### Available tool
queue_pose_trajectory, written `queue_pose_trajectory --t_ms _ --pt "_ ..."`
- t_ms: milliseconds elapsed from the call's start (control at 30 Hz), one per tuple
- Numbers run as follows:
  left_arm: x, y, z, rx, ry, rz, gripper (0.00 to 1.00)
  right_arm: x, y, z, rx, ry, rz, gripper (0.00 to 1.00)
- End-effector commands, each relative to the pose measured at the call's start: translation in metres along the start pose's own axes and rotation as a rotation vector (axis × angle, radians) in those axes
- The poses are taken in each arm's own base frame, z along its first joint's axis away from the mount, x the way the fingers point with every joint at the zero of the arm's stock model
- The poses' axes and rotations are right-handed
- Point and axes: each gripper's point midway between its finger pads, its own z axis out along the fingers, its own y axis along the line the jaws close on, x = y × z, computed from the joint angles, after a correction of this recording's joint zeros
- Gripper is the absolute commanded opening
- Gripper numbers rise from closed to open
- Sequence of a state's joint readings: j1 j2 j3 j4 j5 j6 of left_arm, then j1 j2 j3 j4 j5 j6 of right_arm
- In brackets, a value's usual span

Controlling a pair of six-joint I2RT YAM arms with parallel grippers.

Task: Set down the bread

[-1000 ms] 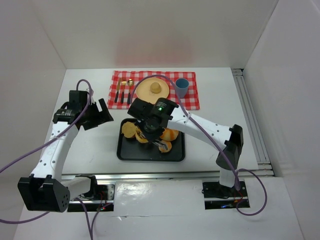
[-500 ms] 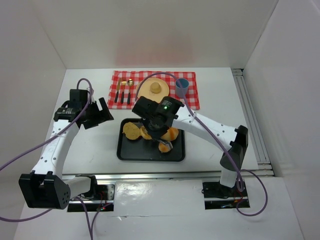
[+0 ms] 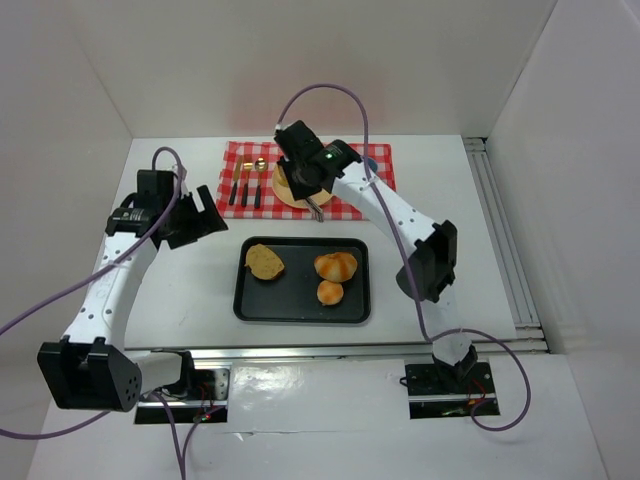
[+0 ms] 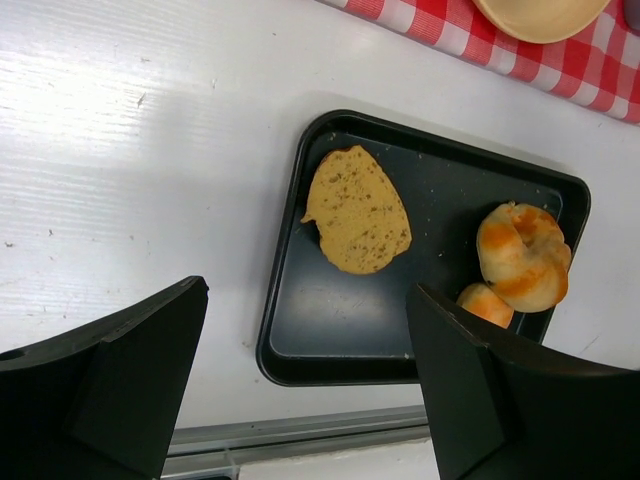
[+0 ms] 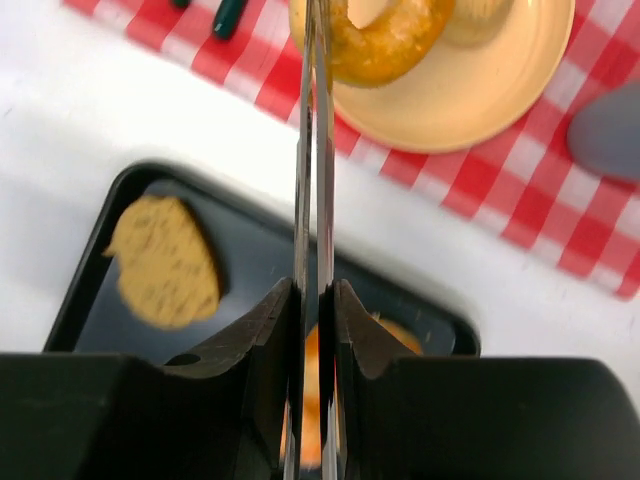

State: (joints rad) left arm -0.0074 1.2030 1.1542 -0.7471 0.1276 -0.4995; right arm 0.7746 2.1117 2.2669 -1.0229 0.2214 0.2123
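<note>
Right wrist view: right gripper (image 5: 312, 300) pressed together on slim metal tongs (image 5: 313, 200), whose blades hold a ring-shaped bread (image 5: 385, 40) at their far end, over the yellow plate (image 5: 470, 90) on the checked cloth (image 5: 500, 200). Left wrist view: left gripper (image 4: 310, 380) spread wide above the black tray (image 4: 330, 330), which holds a flat slice (image 4: 357, 210) and a knotted roll (image 4: 523, 257).

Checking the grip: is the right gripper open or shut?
Shut: the right gripper clamps thin metal tongs, whose tips pinch a ring-shaped bread over the plate.

No legible txt, labels, brands or nos. anywhere
</note>
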Motion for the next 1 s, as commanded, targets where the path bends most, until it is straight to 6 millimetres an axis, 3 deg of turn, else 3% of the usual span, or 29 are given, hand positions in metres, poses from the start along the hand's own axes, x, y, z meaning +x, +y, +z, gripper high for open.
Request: queue_pose_trajectory --t_ms 0,267,400,533,567,633,833,867,967 --pt "-0.014 -0.006 0.001 0.018 -0.021 0.019 0.94 -0.045 0.001 0.021 -0.029 -0.144 -0.037 0.09" --pt "-0.004 -0.016 0.017 0.085 0.082 0.042 0.99 -0.038 -0.017 0.064 -0.038 -0.125 -0.002 0.11" --pt "0.004 -0.018 0.020 0.109 0.107 0.029 0.99 -0.028 -0.014 0.079 -0.045 -0.093 -0.007 0.24" --pt "0.002 -0.020 0.020 0.121 0.102 0.031 0.99 -0.035 -0.009 0.066 -0.055 -0.114 -0.001 0.33" --pt "0.002 -0.020 0.020 0.121 0.102 0.031 0.99 -0.040 -0.009 0.062 -0.059 -0.131 0.002 0.42" --pt "0.002 -0.023 0.017 0.134 0.098 0.033 0.99 -0.042 -0.008 0.056 -0.068 -0.133 0.002 0.49" --pt "-0.015 -0.033 0.012 0.166 0.045 0.048 0.99 -0.044 -0.011 0.036 -0.049 -0.155 0.011 0.51" --pt "-0.026 -0.038 0.010 0.189 -0.008 0.063 0.99 -0.045 -0.011 0.030 -0.050 -0.160 0.023 0.51" --pt "-0.027 -0.049 0.018 0.245 0.007 0.086 0.99 -0.056 -0.018 0.003 -0.036 -0.211 0.044 0.51"
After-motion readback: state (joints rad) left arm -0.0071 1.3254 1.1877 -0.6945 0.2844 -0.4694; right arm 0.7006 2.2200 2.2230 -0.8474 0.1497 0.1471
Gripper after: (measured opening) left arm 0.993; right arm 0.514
